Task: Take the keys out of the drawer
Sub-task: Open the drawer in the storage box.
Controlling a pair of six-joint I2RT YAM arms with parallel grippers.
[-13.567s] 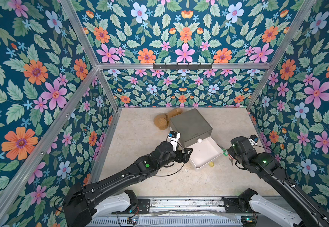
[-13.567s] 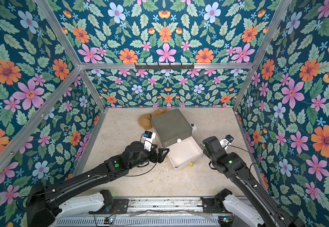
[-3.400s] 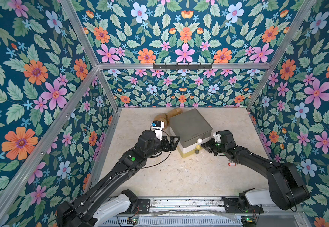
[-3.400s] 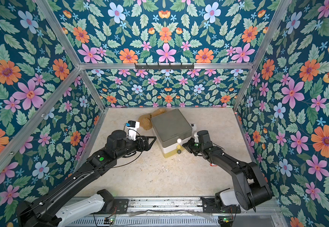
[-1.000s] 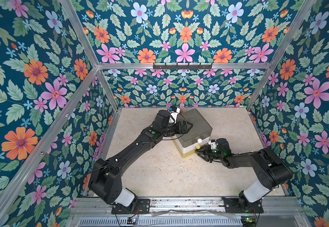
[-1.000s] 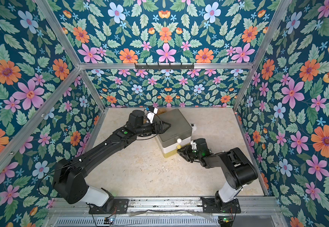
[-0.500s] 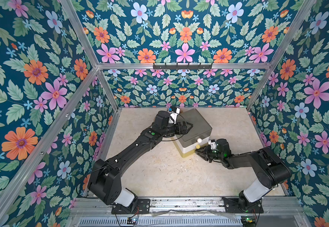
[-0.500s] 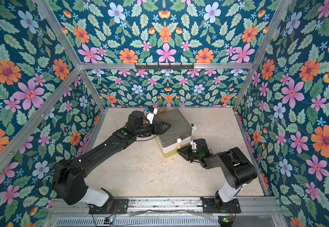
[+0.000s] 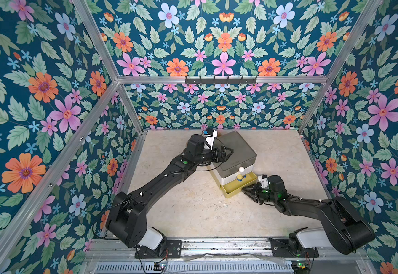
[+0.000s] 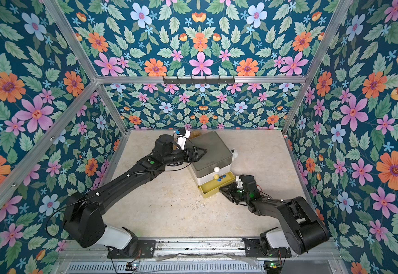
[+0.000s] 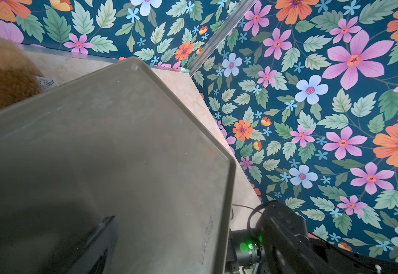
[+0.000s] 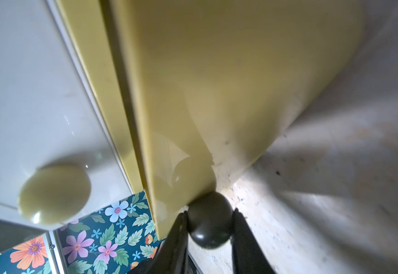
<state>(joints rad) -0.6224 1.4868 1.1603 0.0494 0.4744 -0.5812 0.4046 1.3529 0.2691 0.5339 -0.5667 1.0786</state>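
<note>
A small cabinet (image 9: 237,148) with a grey top stands at the back of the floor. Its yellow bottom drawer (image 9: 233,192) (image 10: 211,190) is pulled out a little. In the opening lie the keys (image 9: 247,176) (image 10: 222,177), showing as blue bits. My right gripper (image 9: 246,189) (image 12: 209,218) is shut on the drawer's dark round knob (image 12: 209,219). My left gripper (image 9: 227,151) (image 10: 201,151) lies open on the cabinet's top; both fingers show in the left wrist view.
Above the yellow drawer is a white drawer (image 12: 27,95) with a pale yellow knob (image 12: 54,194). A brown plush toy (image 11: 3,71) sits behind the cabinet by the back wall. Floral walls enclose the floor (image 9: 193,208) on three sides.
My right gripper closed on the knob and drew the yellow drawer a little out toward the front, so the keys now show. The left arm has stayed on the cabinet top.
</note>
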